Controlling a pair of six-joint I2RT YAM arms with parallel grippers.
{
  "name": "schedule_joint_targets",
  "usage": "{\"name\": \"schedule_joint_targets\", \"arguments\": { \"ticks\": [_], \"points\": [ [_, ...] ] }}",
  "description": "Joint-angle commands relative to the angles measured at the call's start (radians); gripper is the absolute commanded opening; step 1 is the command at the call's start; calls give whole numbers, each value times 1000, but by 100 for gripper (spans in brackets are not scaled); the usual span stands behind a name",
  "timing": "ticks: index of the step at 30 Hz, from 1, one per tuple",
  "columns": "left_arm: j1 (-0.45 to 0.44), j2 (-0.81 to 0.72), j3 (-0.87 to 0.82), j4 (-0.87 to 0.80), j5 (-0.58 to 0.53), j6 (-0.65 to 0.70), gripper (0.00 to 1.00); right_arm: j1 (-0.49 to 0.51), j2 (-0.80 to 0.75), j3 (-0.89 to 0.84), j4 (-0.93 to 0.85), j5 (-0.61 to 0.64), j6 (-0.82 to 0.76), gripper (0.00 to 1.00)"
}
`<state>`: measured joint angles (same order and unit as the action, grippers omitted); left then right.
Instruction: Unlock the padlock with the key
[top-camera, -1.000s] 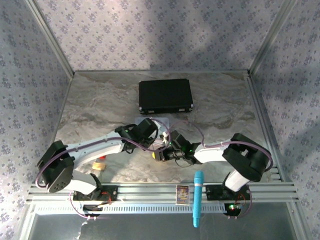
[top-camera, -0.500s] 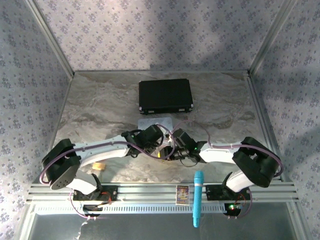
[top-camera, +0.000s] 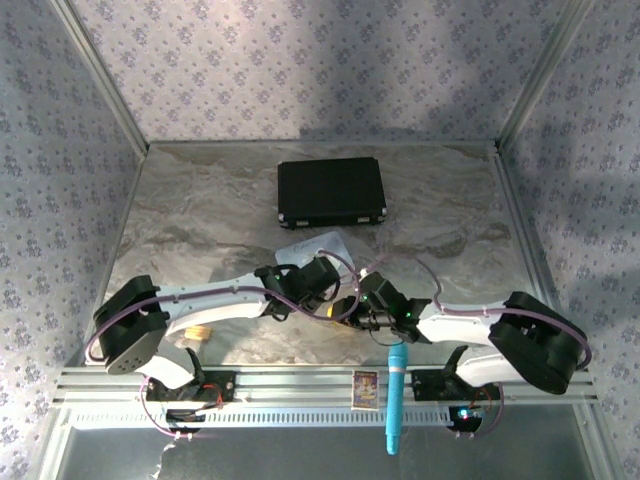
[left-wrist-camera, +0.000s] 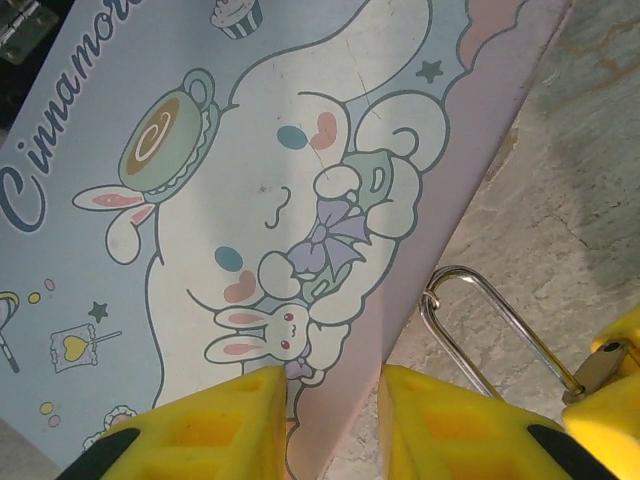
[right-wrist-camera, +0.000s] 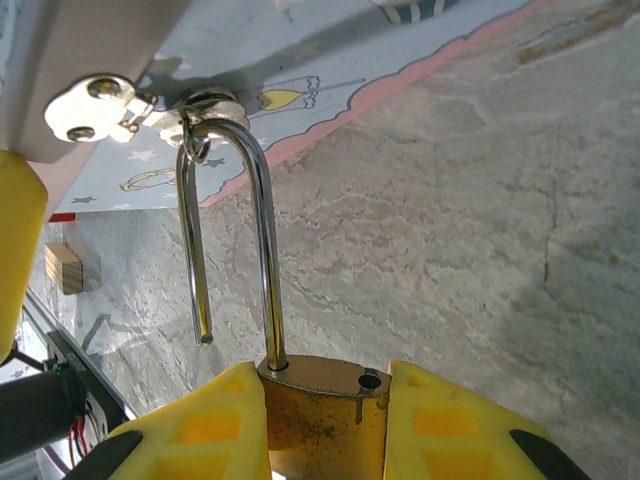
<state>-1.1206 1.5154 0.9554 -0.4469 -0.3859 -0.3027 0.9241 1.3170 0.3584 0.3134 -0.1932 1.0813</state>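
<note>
My right gripper (right-wrist-camera: 325, 378) is shut on the brass body of the padlock (right-wrist-camera: 320, 415). Its silver shackle (right-wrist-camera: 262, 250) stands open, one leg free of the body. The bend of the shackle rests against the edge of the pastel tin (right-wrist-camera: 300, 80). A small silver piece (right-wrist-camera: 85, 105) hangs there; I cannot tell if it is the key. My left gripper (left-wrist-camera: 330, 385) straddles the pink edge of the tin (left-wrist-camera: 250, 180), with a strip of table showing beside one finger. The shackle (left-wrist-camera: 480, 320) lies just right of it. Both grippers (top-camera: 340, 308) meet near the table's front.
A black case (top-camera: 331, 192) lies at the back middle. A blue cylinder (top-camera: 397, 395) and a small card (top-camera: 366, 388) sit on the front rail. A little wooden block (top-camera: 197, 331) rests at the front left. Patterned walls close in three sides.
Both grippers have shifted right and toward the front edge, uncovering more of the tin. The left gripper's fingers have drawn closer together.
</note>
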Motion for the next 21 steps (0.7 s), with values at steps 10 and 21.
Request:
{"name": "schedule_joint_targets", "arguments": {
  "ticks": [10, 21],
  "points": [
    [-54, 110, 16, -146, 43, -119, 26, -23, 52, -2, 140, 131, 131, 0],
    [-62, 121, -11, -111, 32, -118, 26, -72, 39, 51, 55, 218, 117, 0]
  ]
}}
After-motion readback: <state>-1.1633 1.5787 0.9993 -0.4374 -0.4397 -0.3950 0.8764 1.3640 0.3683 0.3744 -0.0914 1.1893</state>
